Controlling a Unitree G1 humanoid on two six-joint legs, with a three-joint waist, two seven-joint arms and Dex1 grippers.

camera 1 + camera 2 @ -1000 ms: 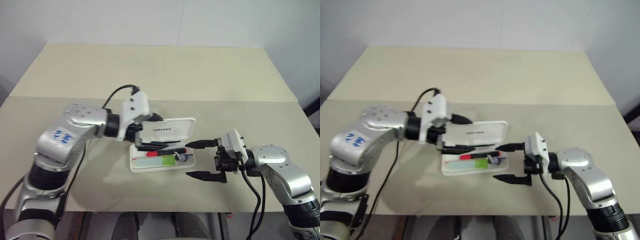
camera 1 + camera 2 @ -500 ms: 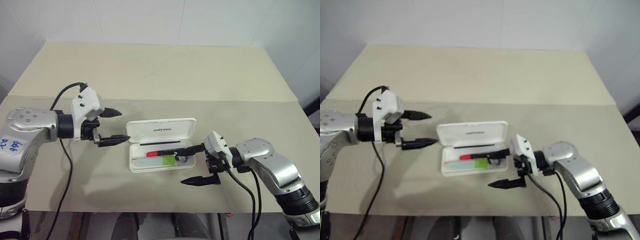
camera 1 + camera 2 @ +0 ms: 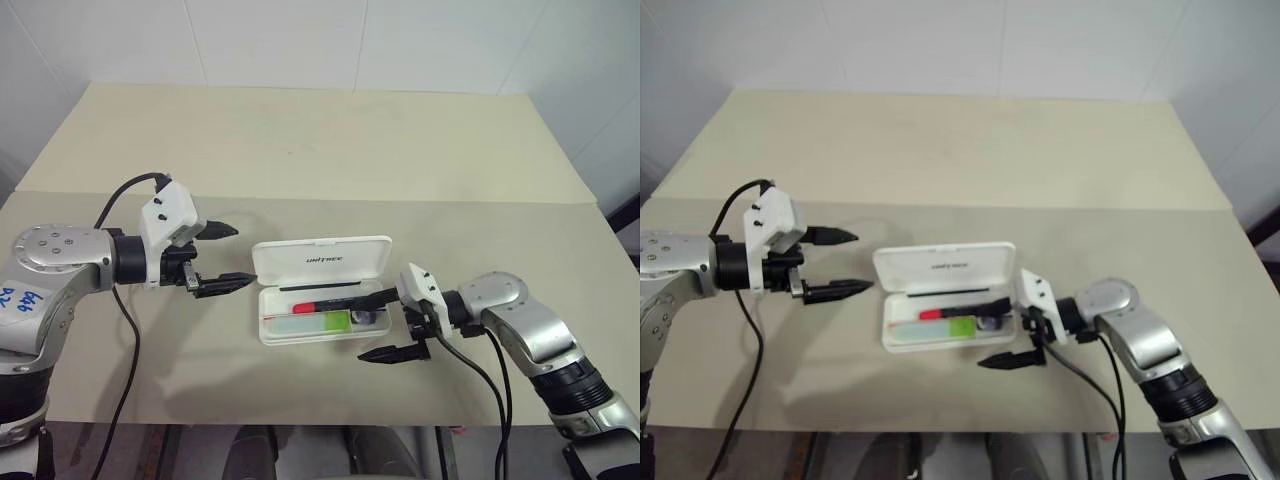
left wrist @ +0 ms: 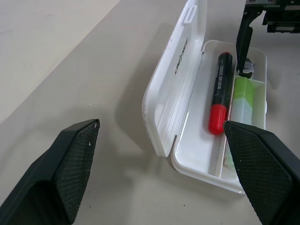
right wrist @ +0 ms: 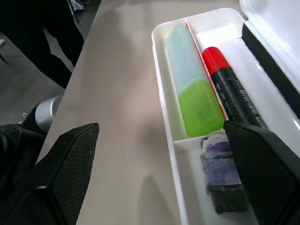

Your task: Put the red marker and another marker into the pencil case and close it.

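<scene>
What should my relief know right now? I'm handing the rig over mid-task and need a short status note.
Left gripper: open, holding nothing, off to the left of the pencil case.
Right gripper: open, holding nothing, at the case's right end, one finger reaching over the tray.
The case lies open on the table, lid up.
Done: the red marker and the green-capped highlighter both lie in the tray, side by side.
Left: close the lid.

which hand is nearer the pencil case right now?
Right. The right hand is at the pencil case's right end, one finger reaching over the tray by the red marker. The left hand hovers open off its left side, clearly apart.
</scene>
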